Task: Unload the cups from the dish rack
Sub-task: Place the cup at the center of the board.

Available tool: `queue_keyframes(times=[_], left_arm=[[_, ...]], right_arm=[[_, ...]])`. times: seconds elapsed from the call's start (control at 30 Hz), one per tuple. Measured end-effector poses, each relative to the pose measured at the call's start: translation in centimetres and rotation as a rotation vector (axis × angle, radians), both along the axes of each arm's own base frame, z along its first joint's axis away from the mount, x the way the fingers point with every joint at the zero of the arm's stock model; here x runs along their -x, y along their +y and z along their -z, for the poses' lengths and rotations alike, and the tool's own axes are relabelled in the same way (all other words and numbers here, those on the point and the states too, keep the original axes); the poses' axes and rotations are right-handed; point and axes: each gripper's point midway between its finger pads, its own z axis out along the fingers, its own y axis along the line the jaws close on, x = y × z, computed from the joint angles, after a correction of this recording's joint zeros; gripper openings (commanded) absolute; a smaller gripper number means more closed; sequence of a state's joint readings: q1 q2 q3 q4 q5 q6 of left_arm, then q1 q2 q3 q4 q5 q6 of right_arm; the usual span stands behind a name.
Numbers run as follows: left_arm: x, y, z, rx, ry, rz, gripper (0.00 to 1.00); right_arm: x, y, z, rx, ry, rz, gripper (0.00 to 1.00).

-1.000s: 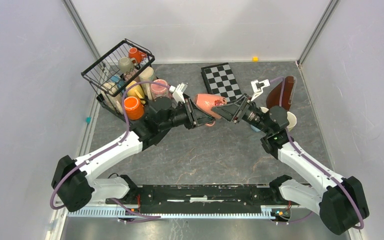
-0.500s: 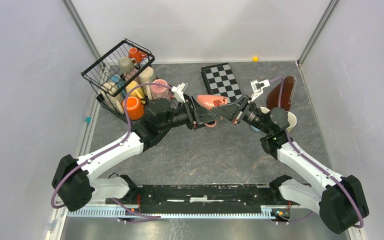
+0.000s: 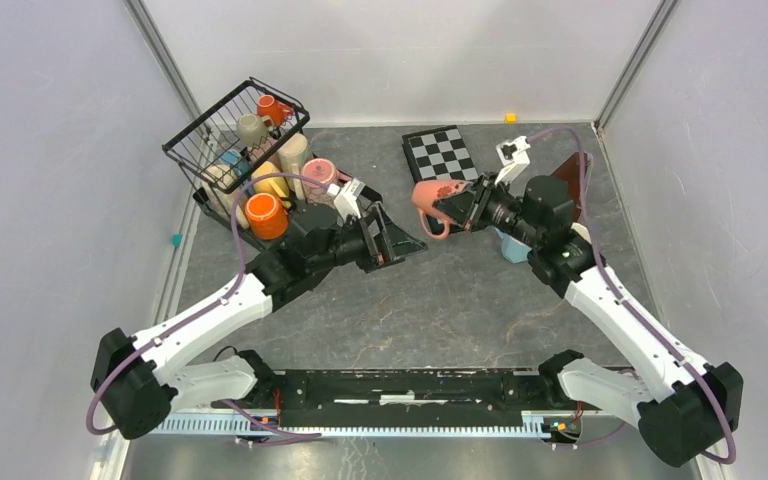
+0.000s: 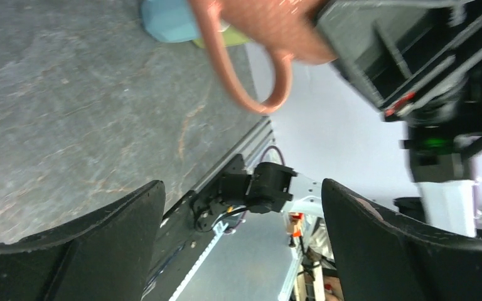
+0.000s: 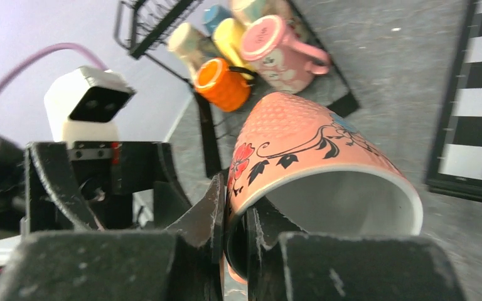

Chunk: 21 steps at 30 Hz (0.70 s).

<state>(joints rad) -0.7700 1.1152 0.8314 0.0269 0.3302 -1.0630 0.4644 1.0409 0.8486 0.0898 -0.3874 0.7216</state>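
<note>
Right pincer: pressed together on the wall of the salmon mug, with one finger outside and one inside the rim. The mug is held off the counter, lying on its side. Its mouth faces back along the pincer toward the wrist. The handle loops out toward the left pincer.

Left pincer: spread wide, with nothing between its fingers. The salmon mug sits just beyond its fingertips, apart from them. The two pincers point at each other, tips close.

Dish rack: behind the left pincer, alongside that arm's wrist, on the side away from the right pincer. Mugs in its low tray part, nearest the left pincer first:
- orange mug
- pink mug
- yellow mug
- cream mug
- blue mug

The taller basket part, farther off, holds a beige mug and a red-orange mug.

A light blue cup stands on the counter behind the right pincer, under its wrist.

The checkerboard lies flat just beside the right pincer, on its far side.

A brown object behind the right wrist is largely hidden; I cannot tell what it is.
</note>
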Motion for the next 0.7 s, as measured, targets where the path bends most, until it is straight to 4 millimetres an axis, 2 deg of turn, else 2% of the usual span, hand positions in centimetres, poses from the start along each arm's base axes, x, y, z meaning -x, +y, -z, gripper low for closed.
queue_keyframes(times=[0.1,0.17,0.3,0.37,0.47,0.6,0.7], left_arm=[[-0.1,1.1,0.8,-0.079,-0.008,-0.03,1.0],[-0.2,1.6,1.0,-0.123,-0.013,-0.045,1.0],[-0.6,2.6,0.9,-0.201,-0.045,-0.069,1.0],[-0.7,3.0,0.6,-0.228,-0.061,-0.078,1.0],[-0.9,3.7,0.4,-0.269,-0.084,-0.09,1.0],[-0.9,4.3,0.5,-0.317,-0.1,-0.095,1.0],[-0.9,4.8,0.8,-0.348,-0.102,-0.098,1.0]], right_arm=[[-1.0,-1.5,0.1,0.136,0.001,0.07,0.0],[-1.6,-2.5,0.8,0.227,0.015,0.11,0.0],[-2.2,-4.6,5.1,0.444,0.099,0.154,0.0],[-1.9,-5.9,8.2,0.565,0.169,0.154,0.0],[-1.5,-7.1,11.3,0.686,0.244,0.142,0.0],[-1.3,-8.4,14.5,0.818,0.32,0.126,0.0],[-1.4,-8.8,15.8,0.867,0.346,0.116,0.0]])
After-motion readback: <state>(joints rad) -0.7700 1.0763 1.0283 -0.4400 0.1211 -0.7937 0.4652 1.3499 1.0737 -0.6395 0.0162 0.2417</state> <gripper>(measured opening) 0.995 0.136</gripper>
